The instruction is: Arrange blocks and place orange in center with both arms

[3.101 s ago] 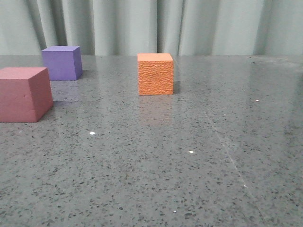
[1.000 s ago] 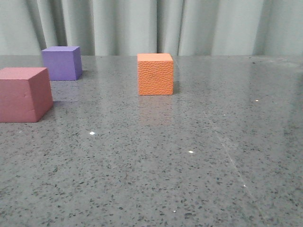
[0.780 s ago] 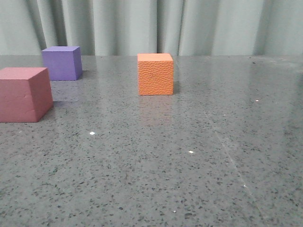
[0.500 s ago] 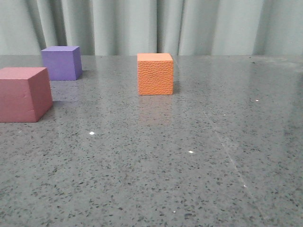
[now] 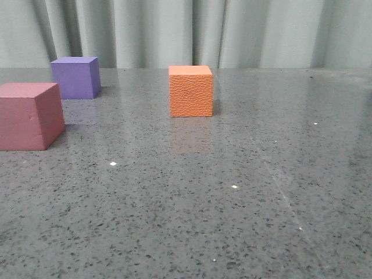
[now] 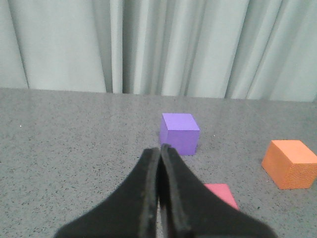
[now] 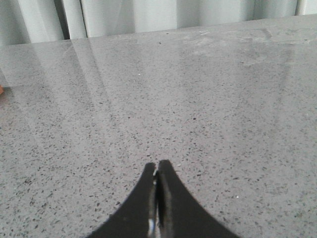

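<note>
Comparing: across the last few seconds no cube shifts on the desk (image 5: 244,192).
Left claw (image 6: 160,151): pressed together, empty; purple cube (image 6: 180,133) just beyond its tips, pink one under them, orange cube (image 6: 291,163) off to the side.
Right claw (image 7: 157,171): pressed together, empty, over bare desk.
Meaning: arranging not yet begun; orange already sits mid-desk.

Orange cube (image 5: 190,91) (finely pebbled), purple cube (image 5: 75,77), pink-red cube (image 5: 30,115), grey speckled table (image 5: 232,197), pale green curtain (image 5: 232,32)
</note>
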Robot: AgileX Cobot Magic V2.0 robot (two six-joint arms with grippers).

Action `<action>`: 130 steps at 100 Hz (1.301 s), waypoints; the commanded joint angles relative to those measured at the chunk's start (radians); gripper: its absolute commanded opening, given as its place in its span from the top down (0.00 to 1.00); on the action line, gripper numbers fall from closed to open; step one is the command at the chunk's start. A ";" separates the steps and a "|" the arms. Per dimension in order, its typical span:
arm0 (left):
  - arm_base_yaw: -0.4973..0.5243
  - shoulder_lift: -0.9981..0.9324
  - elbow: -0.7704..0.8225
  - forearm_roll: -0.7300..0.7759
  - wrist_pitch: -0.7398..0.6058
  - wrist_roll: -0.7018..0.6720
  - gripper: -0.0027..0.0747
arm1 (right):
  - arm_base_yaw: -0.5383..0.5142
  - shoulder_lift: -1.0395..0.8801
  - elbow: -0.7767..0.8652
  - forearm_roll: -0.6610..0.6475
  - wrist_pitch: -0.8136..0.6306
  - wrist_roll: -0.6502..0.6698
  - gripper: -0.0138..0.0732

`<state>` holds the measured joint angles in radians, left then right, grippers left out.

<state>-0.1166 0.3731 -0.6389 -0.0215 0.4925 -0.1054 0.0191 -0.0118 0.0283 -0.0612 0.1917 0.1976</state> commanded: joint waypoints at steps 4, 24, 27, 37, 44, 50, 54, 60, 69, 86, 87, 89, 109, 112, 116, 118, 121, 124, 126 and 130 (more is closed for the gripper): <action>0.002 0.146 -0.166 -0.005 0.055 0.003 0.99 | -0.006 -0.019 -0.015 -0.001 -0.080 -0.010 0.98; 0.002 0.310 -0.261 0.003 0.071 0.003 0.99 | -0.006 -0.019 -0.015 -0.001 -0.080 -0.010 0.98; 0.002 0.323 -0.261 0.003 0.069 0.003 0.99 | -0.006 -0.019 -0.015 -0.001 -0.080 -0.010 0.98; 0.002 0.357 -0.261 0.003 0.076 0.003 0.99 | -0.006 -0.019 -0.015 -0.001 -0.080 -0.010 0.98; 0.002 0.371 -0.261 0.003 0.085 0.003 0.99 | -0.006 -0.019 -0.015 -0.001 -0.080 -0.010 0.98; 0.002 0.376 -0.261 0.003 0.085 0.003 0.99 | -0.006 -0.019 -0.015 -0.001 -0.080 -0.010 0.98; 0.002 0.377 -0.261 0.003 0.085 0.003 0.98 | -0.006 -0.019 -0.015 -0.001 -0.080 -0.010 0.98; 0.002 0.377 -0.261 0.003 0.085 0.003 0.92 | -0.006 -0.019 -0.015 -0.001 -0.080 -0.010 0.98; 0.002 0.377 -0.261 0.003 0.081 0.004 0.70 | -0.006 -0.019 -0.015 -0.001 -0.080 -0.010 0.98; 0.002 0.377 -0.261 0.007 0.069 0.004 0.08 | -0.006 -0.019 -0.015 -0.001 -0.080 -0.010 0.98; 0.002 0.377 -0.261 0.013 0.067 0.004 0.05 | -0.006 -0.019 -0.015 -0.001 -0.080 -0.010 0.98; 0.002 0.377 -0.261 0.021 0.067 0.004 0.03 | -0.006 -0.019 -0.015 -0.001 -0.080 -0.010 0.98; 0.002 0.377 -0.261 -0.003 -0.009 0.004 0.15 | -0.006 -0.019 -0.015 -0.001 -0.080 -0.010 0.98; 0.002 0.377 -0.261 -0.005 -0.014 0.004 0.15 | -0.006 -0.019 -0.015 -0.001 -0.080 -0.010 0.98; 0.002 0.377 -0.261 -0.005 -0.018 0.004 0.15 | -0.006 -0.019 -0.015 -0.001 -0.080 -0.010 0.98; 0.002 0.377 -0.261 -0.007 -0.018 0.004 0.16 | -0.006 -0.019 -0.015 -0.001 -0.080 -0.010 0.98; 0.002 0.377 -0.261 -0.016 -0.018 0.004 0.16 | -0.006 -0.019 -0.015 -0.001 -0.080 -0.010 0.98; 0.002 0.382 -0.263 -0.027 -0.016 0.004 0.16 | -0.006 -0.019 -0.015 -0.001 -0.080 -0.010 0.98; 0.002 0.383 -0.263 -0.038 -0.014 0.004 0.16 | -0.006 -0.019 -0.015 -0.001 -0.080 -0.010 0.98; 0.002 0.385 -0.269 -0.064 -0.008 0.004 0.16 | -0.006 -0.019 -0.015 -0.001 -0.080 -0.010 0.98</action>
<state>-0.1166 0.7528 -0.8647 -0.0388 0.5614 -0.1039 0.0191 -0.0118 0.0283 -0.0612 0.1917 0.1973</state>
